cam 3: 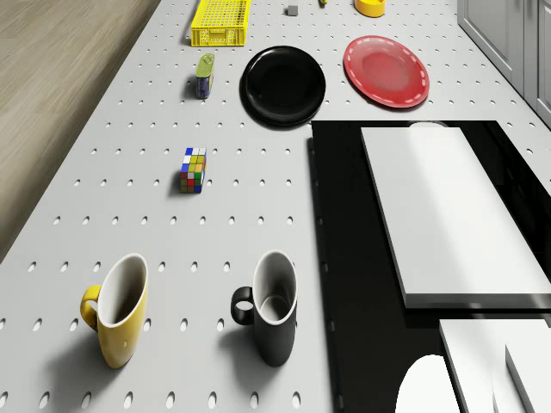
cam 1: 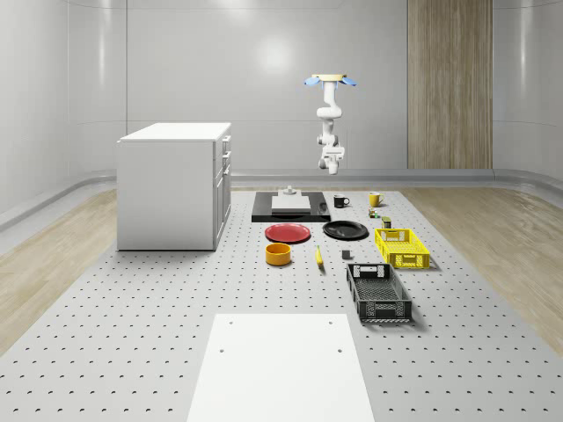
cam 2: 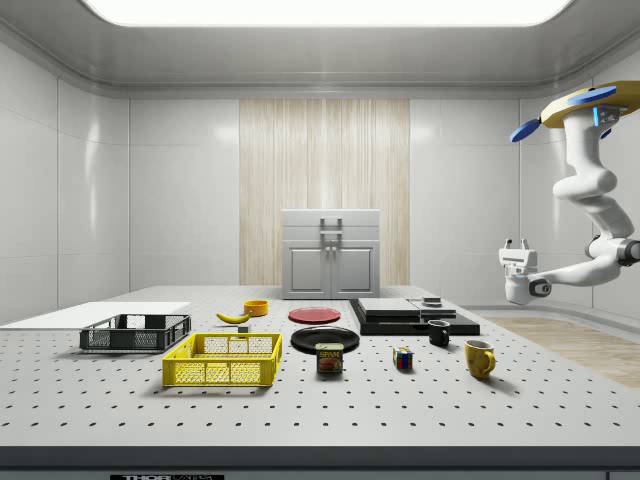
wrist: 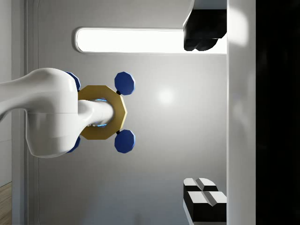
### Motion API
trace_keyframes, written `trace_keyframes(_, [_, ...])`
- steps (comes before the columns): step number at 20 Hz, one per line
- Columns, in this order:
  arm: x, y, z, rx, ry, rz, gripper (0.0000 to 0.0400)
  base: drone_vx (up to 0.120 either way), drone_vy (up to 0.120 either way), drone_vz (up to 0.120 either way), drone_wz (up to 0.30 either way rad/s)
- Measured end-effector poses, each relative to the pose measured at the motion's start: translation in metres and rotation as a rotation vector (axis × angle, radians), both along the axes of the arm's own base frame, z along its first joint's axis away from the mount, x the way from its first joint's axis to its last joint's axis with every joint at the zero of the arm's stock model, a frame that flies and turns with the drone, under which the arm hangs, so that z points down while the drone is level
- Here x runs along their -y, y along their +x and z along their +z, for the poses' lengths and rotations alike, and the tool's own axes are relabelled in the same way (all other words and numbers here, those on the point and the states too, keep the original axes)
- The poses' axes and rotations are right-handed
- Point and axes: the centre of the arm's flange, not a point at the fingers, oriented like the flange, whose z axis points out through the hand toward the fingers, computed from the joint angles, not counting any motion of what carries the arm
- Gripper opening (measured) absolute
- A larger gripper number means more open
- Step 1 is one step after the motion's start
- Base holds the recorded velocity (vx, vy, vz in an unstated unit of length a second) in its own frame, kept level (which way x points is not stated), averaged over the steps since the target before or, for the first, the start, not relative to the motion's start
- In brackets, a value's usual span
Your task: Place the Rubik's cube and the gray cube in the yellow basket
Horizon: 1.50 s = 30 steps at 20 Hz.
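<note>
While aloft — gripper (cam 2: 517, 245) above table (cam 2: 560, 400)

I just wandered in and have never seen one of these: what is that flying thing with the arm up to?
The drone hovers high over the far end of the table, above the mugs, with its arm hanging down and its hand pointing upward, holding nothing. The Rubik's cube still sits on the table near the yellow mug and black mug. The gray cube lies beside the yellow basket, which has neither cube in it yet.
</note>
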Motion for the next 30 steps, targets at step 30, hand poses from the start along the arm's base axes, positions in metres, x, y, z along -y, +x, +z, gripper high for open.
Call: trace_keyframes(30, [-0.0092,-0.0022,-0.0002,0.023,-0.092,-0.002,0.0400,0.043,0.049,0.000,0.000])
